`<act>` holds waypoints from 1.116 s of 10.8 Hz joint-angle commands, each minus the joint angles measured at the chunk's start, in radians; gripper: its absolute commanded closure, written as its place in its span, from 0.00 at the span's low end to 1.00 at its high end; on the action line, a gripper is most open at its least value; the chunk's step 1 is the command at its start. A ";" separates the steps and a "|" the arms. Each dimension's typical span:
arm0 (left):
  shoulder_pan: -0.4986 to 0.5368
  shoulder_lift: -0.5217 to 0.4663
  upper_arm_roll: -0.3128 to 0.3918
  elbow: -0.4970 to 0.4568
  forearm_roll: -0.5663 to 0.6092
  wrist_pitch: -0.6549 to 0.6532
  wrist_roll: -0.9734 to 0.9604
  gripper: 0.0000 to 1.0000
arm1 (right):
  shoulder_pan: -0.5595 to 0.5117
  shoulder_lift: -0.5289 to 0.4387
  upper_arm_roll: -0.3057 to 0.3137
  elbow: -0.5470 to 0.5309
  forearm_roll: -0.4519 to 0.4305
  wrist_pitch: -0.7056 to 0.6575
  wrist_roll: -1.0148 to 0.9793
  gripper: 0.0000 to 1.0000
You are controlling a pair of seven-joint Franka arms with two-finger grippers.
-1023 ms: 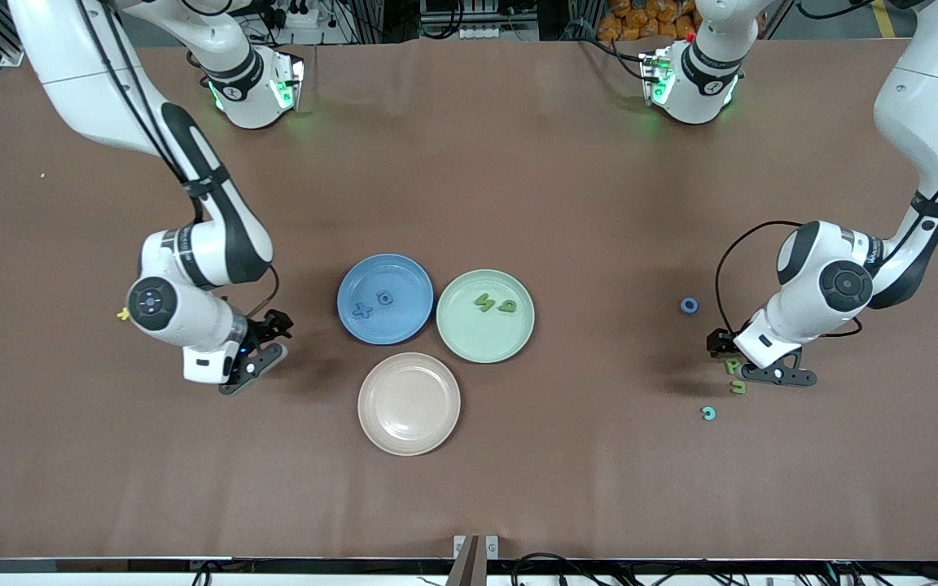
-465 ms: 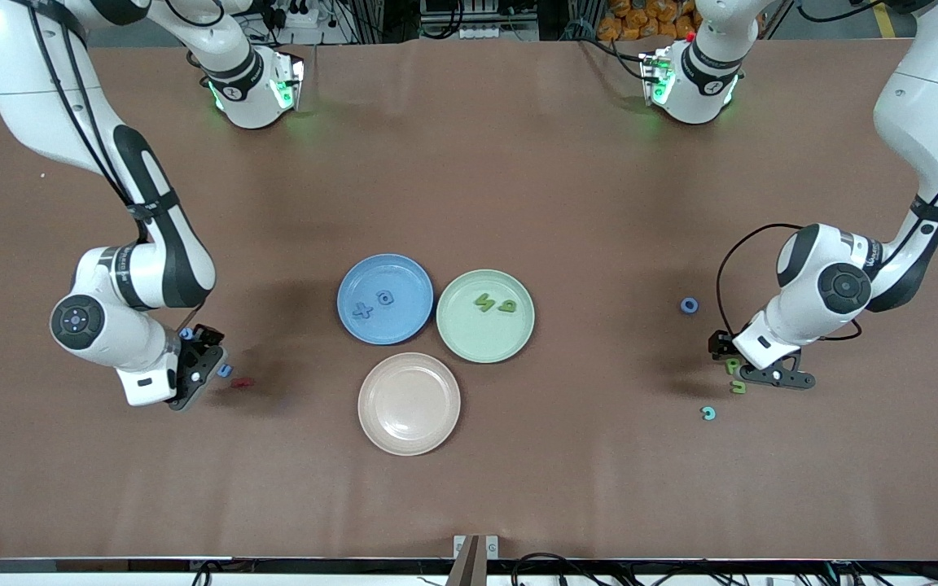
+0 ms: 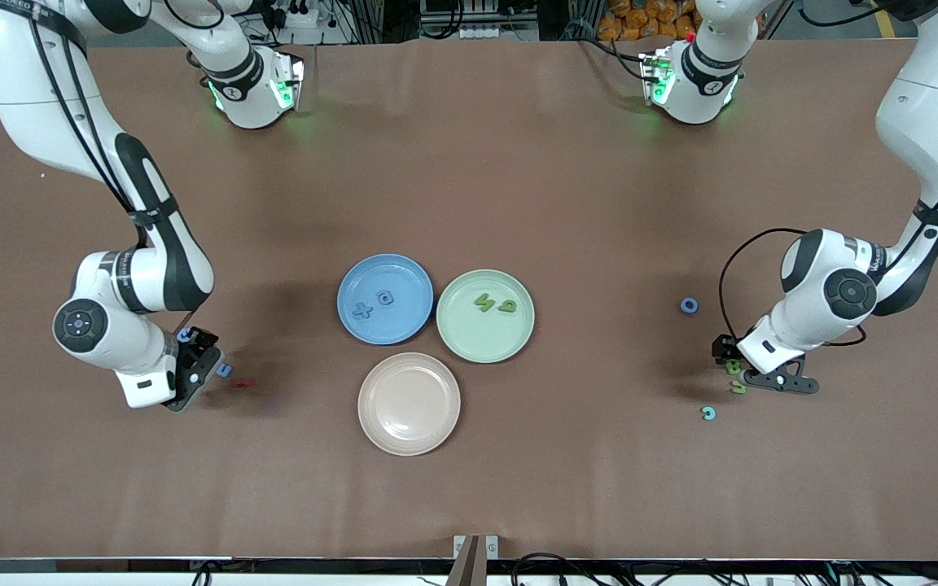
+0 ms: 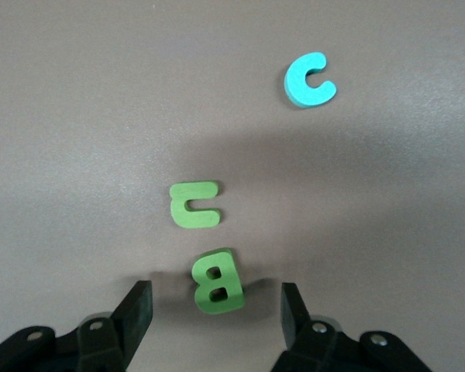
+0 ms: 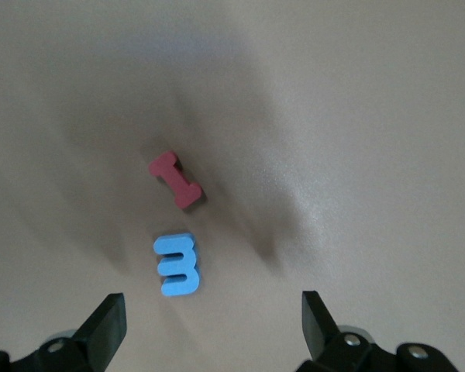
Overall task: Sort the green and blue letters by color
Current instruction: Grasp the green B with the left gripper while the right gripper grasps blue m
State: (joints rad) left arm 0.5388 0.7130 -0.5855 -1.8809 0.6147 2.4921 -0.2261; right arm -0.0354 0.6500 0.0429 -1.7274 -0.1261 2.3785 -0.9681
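My left gripper is open, low over the table near the left arm's end, its fingers either side of a green B, which also shows in the front view. A second green letter lies just beside it. A blue ring lies farther from the front camera. My right gripper is open, low near the right arm's end, over a blue 3. Another blue letter peeks out by its fingers. The blue plate holds two blue shapes, the green plate two green ones.
A teal C lies nearer the front camera than the green letters. A dark red I lies beside the blue 3. An empty pink plate sits nearer the front camera than the two other plates.
My right arm swung from beside the blue plate toward its own end of the table and now hovers over the blue 3. My left gripper shifted slightly over the green B.
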 commanded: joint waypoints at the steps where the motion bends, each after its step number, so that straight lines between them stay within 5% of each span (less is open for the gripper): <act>1: 0.009 0.023 -0.008 0.022 0.033 0.011 0.011 0.28 | -0.005 0.046 0.009 0.017 -0.021 0.063 -0.017 0.00; 7: 0.004 0.068 -0.008 0.063 0.042 0.011 0.020 0.39 | 0.000 0.062 0.009 0.002 -0.021 0.100 -0.020 0.00; 10: 0.004 0.066 -0.008 0.063 0.040 0.011 0.022 0.63 | -0.003 0.062 0.009 -0.020 -0.020 0.110 -0.009 0.00; 12: 0.001 0.065 -0.008 0.062 0.040 0.010 0.011 0.68 | -0.003 0.062 0.009 -0.021 -0.020 0.110 -0.009 0.00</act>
State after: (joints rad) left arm 0.5381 0.7567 -0.5893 -1.8295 0.6258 2.4949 -0.2173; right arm -0.0305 0.7144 0.0459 -1.7392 -0.1271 2.4751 -0.9776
